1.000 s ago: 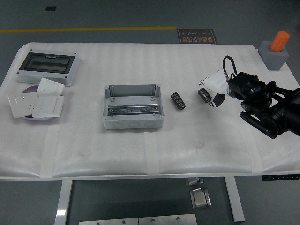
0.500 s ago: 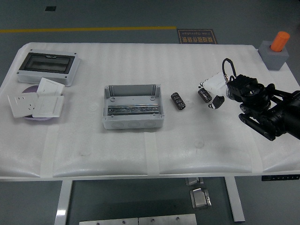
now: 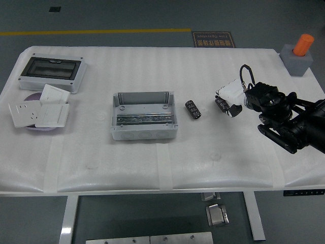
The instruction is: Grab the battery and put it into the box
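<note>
White padding covered the tabletop (image 3: 152, 162); the right hand (image 3: 238, 99) had its fingers closing around one battery (image 3: 222, 103), whether gripped I couldn't tell, the open box (image 3: 143, 116) waiting well left, beyond another battery (image 3: 192, 109).

Right arm (image 3: 304, 124) cut off at frame edge; robot hand (image 3: 231, 101) perhaps touching half-hidden battery (image 3: 221, 103)

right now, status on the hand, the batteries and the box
Right robot hand at the right battery, grip unclear. Other battery lies loose beside the open grey box. Box holds no battery. Path between has the other battery in it.
</note>
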Controlling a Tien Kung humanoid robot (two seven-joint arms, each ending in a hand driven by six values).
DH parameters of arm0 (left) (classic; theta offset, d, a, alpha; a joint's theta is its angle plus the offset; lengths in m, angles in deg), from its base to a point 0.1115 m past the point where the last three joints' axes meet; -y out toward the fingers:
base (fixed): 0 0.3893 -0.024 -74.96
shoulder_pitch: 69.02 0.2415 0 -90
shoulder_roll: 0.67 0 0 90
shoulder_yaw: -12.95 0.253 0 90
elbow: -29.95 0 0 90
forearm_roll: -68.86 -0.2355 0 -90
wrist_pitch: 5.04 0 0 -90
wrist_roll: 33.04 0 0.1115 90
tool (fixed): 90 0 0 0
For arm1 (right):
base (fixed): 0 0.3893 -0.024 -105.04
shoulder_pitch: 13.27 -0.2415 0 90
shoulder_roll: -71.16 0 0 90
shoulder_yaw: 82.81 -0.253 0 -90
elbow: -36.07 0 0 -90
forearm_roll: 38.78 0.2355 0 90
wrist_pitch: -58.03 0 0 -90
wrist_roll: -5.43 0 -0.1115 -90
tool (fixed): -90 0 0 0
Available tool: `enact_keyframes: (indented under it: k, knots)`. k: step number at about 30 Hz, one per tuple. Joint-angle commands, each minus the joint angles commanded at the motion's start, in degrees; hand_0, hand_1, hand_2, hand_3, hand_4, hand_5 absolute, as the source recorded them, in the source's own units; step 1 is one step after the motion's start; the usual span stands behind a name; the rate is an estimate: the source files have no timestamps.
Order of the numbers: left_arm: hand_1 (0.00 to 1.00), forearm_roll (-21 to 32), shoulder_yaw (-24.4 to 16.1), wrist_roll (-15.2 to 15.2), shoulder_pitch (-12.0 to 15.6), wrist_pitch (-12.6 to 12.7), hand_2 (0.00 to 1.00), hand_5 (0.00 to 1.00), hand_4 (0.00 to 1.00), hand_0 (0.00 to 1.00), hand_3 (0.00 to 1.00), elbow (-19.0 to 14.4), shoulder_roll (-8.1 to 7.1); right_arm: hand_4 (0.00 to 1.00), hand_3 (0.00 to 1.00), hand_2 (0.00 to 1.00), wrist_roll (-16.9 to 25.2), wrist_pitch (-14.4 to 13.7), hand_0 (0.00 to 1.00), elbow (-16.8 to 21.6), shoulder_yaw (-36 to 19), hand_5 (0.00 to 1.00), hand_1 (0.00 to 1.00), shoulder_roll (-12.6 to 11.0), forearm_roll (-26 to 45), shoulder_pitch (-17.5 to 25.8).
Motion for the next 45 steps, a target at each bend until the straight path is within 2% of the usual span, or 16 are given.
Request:
enact_keyframes:
  k: [1,10,17,19,24,29,32,40,45]
  knots:
    - [0.588,0.02,0.09,-0.01,-0.01,0.00,0.408,0.254,0.497,0.492,0.526,0.00,0.02,0.425,0.784,0.815,0.03,-0.03,0.764,0.01,-0.02,0.201,0.693,-0.01,-0.04,0.03]
    - [0.588,-0.29,0.03,-0.09,-0.06,0.12,0.408,0.256,0.497,0.492,0.525,0.00,0.06,0.410,0.778,0.804,0.28,-0.04,0.761,0.07,-0.27,0.189,0.687,0.10,-0.11,0.49]
    - [0.588,-1.43,-1.20,-0.07,0.06,0.47,0.408,0.255,0.495,0.492,0.526,0.00,0.11,0.405,0.779,0.806,-0.26,-0.91,0.763,2.53,0.89,0.185,0.687,-1.02,2.18,-1.50]
    - [0.589,-1.40,-1.26,-0.10,0.07,0.54,0.408,0.258,0.493,0.491,0.526,0.00,0.16,0.405,0.775,0.804,-1.22,-2.53,0.763,3.96,2.43,0.185,0.687,-1.75,4.38,-2.42]
    - [0.589,-1.31,-1.36,-0.12,0.13,0.64,0.408,0.258,0.493,0.491,0.526,0.00,0.35,0.405,0.775,0.804,-4.74,-8.96,0.763,9.56,6.90,0.185,0.687,-4.67,11.43,-3.63]
    - [0.589,-1.33,-1.54,-0.03,0.41,0.70,0.409,0.258,0.489,0.491,0.527,0.00,0.48,0.400,0.771,0.801,-6.13,-13.98,0.759,16.27,1.40,0.178,0.685,-6.56,17.14,-2.31]
    - [0.589,-1.78,-2.06,0.14,0.60,0.70,0.410,0.260,0.489,0.491,0.527,0.00,0.50,0.405,0.770,0.802,-6.48,-15.18,0.758,20.55,-2.54,0.184,0.684,-6.06,19.17,-0.79]
    - [0.589,-1.21,-1.60,0.11,0.44,0.70,0.409,0.262,0.491,0.491,0.526,0.00,0.46,0.408,0.766,0.799,-6.48,-15.82,0.756,30.93,-12.93,0.187,0.684,-0.60,22.82,4.86]
    - [0.589,-1.43,-1.77,0.22,0.51,0.68,0.410,0.266,0.488,0.487,0.526,0.00,0.35,0.431,0.771,0.800,-6.00,-15.31,0.757,32.06,-14.70,0.204,0.685,1.29,24.24,6.26]
